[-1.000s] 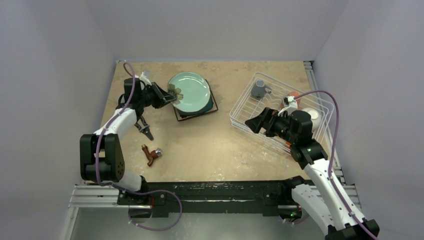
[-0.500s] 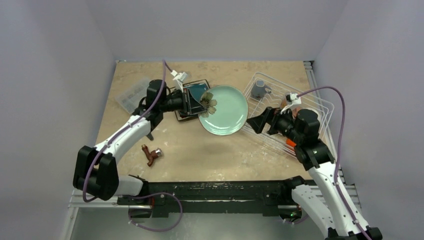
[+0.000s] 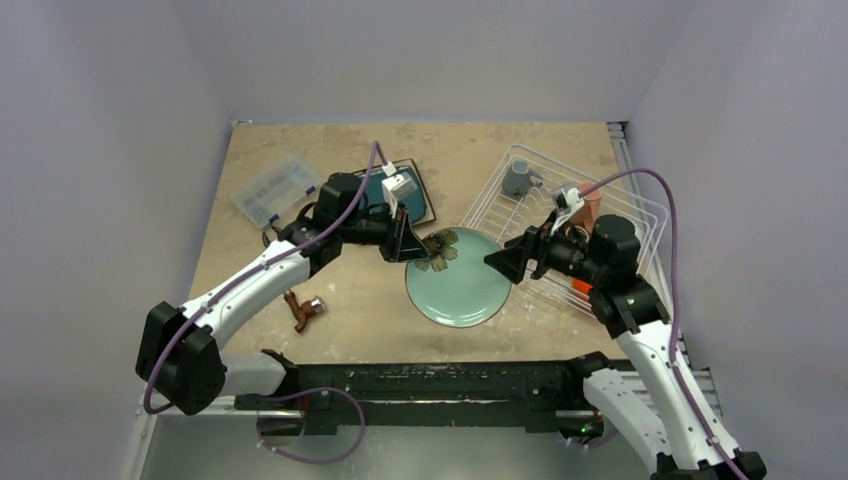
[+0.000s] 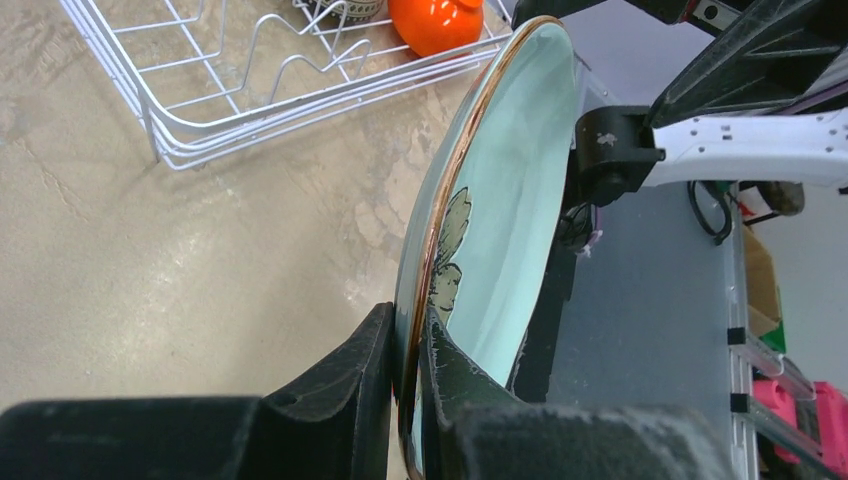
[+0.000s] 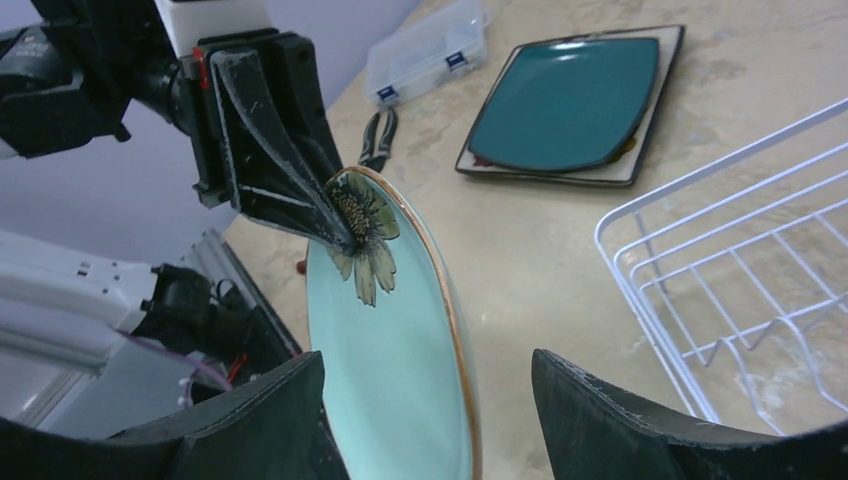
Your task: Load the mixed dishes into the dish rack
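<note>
My left gripper (image 3: 418, 245) is shut on the flower-marked rim of the round teal plate (image 3: 462, 285) and holds it tilted above the table, just left of the dish rack (image 3: 487, 195). The left wrist view shows both pads (image 4: 375, 375) pinching the gold rim of the plate (image 4: 510, 200). My right gripper (image 3: 498, 262) is open, and in the right wrist view (image 5: 425, 360) its jaws straddle the plate's opposite rim (image 5: 400, 370) without touching. The square plate (image 5: 575, 100) lies flat behind. A blue-grey mug (image 3: 518, 180) and an orange jar (image 4: 437, 20) sit in the rack.
A clear compartment box (image 3: 263, 188) lies at the far left, with black-handled pliers (image 5: 378, 135) near it. A small brown-red tool (image 3: 303, 310) lies at the front left. The right arm covers part of the rack.
My left arm has carried the teal plate off the square plate, rightward and nearer, toward the rack's front. My right gripper has moved only a little.
</note>
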Robot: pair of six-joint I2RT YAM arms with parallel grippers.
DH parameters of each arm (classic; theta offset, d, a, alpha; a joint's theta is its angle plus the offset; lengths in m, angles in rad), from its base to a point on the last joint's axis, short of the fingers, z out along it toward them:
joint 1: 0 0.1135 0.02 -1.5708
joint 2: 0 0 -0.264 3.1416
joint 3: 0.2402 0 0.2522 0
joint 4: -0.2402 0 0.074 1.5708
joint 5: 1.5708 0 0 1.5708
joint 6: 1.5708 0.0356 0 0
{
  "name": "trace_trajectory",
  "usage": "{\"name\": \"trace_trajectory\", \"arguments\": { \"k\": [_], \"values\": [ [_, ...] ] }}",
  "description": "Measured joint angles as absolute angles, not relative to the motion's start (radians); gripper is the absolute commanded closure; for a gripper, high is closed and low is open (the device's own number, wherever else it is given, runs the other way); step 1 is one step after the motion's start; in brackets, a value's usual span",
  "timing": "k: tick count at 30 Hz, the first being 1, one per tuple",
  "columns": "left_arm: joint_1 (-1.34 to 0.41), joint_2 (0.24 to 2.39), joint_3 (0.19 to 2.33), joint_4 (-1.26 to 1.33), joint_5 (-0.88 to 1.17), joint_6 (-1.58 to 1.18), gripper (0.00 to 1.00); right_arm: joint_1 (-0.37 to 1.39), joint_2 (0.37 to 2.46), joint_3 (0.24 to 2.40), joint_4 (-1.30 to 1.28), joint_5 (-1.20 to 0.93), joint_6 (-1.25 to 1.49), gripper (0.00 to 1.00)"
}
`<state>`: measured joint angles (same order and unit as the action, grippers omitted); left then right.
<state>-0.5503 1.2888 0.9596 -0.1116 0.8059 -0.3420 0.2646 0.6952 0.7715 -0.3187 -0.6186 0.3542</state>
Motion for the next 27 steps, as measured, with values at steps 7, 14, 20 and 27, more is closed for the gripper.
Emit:
{"name": "trace_trajectory", "arguments": {
  "k": [7,14,20,27],
  "values": [
    [-0.569,1.282,0.965,-0.168,0.776,-0.283,1.0,0.334,0.748,0.716,-0.286,-0.727,0.356,0.21],
    [-0.57,1.283,0.986,-0.212,0.762,-0.264,1.0,0.421,0.878,0.661,-0.219,-0.759,0.377,0.31],
    [-0.569,1.283,0.998,-0.229,0.758,-0.239,1.0,0.425,0.933,0.622,-0.149,-0.807,0.407,0.59],
    [-0.558,1.29,1.014,-0.262,0.768,-0.226,1.0,0.42,0.939,0.602,-0.113,-0.825,0.411,1.0]
  ]
}}
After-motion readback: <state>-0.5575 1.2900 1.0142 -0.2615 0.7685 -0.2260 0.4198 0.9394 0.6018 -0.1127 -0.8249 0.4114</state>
